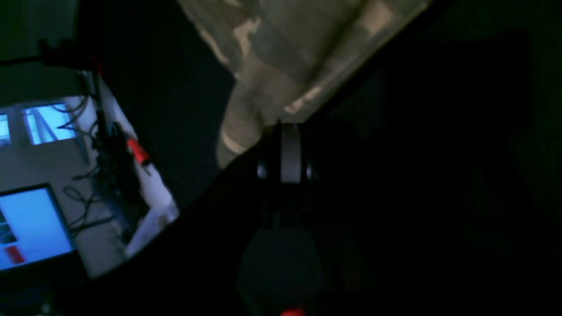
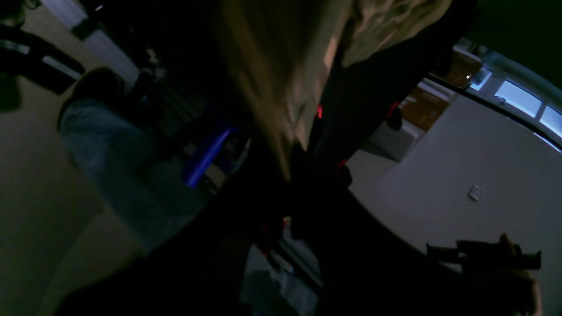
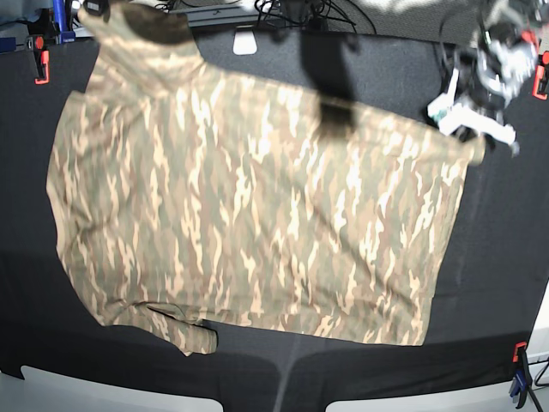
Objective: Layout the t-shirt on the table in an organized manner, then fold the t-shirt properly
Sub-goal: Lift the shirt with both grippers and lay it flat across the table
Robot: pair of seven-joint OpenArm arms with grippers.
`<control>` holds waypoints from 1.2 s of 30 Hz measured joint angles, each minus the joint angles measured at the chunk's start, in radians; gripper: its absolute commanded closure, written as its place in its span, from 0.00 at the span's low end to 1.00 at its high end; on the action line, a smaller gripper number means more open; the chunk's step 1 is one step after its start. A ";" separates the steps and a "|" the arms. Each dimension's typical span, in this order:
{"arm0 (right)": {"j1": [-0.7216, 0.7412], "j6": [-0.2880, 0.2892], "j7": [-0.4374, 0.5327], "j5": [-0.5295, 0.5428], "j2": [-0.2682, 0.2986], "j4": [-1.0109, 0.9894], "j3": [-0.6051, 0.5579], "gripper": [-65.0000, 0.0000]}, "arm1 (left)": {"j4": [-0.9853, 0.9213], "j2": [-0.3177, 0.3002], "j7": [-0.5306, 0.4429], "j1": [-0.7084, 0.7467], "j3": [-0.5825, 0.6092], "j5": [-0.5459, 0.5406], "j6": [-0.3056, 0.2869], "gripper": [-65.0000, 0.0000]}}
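Note:
The camouflage t-shirt (image 3: 257,206) is spread wide over the black table (image 3: 502,283), and its lower hem looks to rest on the cloth. My left gripper (image 3: 477,144) is shut on the shirt's right-hand corner. In the left wrist view the fabric (image 1: 285,57) runs into the closed fingers (image 1: 285,153). My right gripper (image 2: 292,173) is shut on the far-left corner of the shirt (image 2: 281,74), which hangs blurred in front of its camera. That corner reaches the table's top left edge (image 3: 103,21). A small fold lies at the shirt's lower left (image 3: 184,330).
Red clamps (image 3: 39,64) (image 3: 542,79) grip the table's left and right edges, and another clamp (image 3: 518,378) holds the front right corner. A dark blurred shape (image 3: 330,81) overlaps the shirt's upper middle. Cables and equipment (image 3: 283,10) lie behind the far edge.

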 measured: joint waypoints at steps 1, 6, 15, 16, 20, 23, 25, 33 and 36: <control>-0.007 0.000 0.000 -0.003 0.002 0.000 0.000 1.00 | 0.008 0.000 0.011 0.021 0.000 0.019 0.002 1.00; -0.062 -0.003 0.002 -0.046 0.002 0.000 0.014 1.00 | 0.043 0.000 0.049 0.131 0.000 0.116 0.057 1.00; -0.183 -0.008 0.008 -0.053 0.002 0.001 0.169 1.00 | 0.117 -0.005 0.141 0.267 -0.002 0.256 0.112 1.00; -0.184 -0.008 0.005 -0.053 0.002 0.001 0.182 1.00 | 0.125 -0.005 0.149 0.281 -0.001 0.270 0.113 1.00; -0.180 -0.012 -0.023 -0.095 0.005 0.002 0.208 1.00 | 0.164 -0.005 0.155 0.328 -0.002 0.277 0.116 1.00; -0.182 -0.074 -0.026 -0.105 0.002 0.002 0.206 1.00 | 0.196 -0.005 0.159 0.340 -0.002 0.302 0.118 1.00; -0.181 -0.107 -0.027 -0.113 0.003 0.014 0.206 1.00 | 0.215 -0.005 0.159 0.340 -0.002 0.328 0.134 1.00; -0.107 -0.142 -0.030 -0.047 0.038 0.116 0.206 1.00 | 0.258 -0.006 0.101 0.332 -0.005 0.341 0.239 1.00; -0.015 -0.142 0.012 0.084 0.056 0.131 0.208 1.00 | 0.258 -0.005 0.068 0.301 -0.005 0.264 0.241 1.00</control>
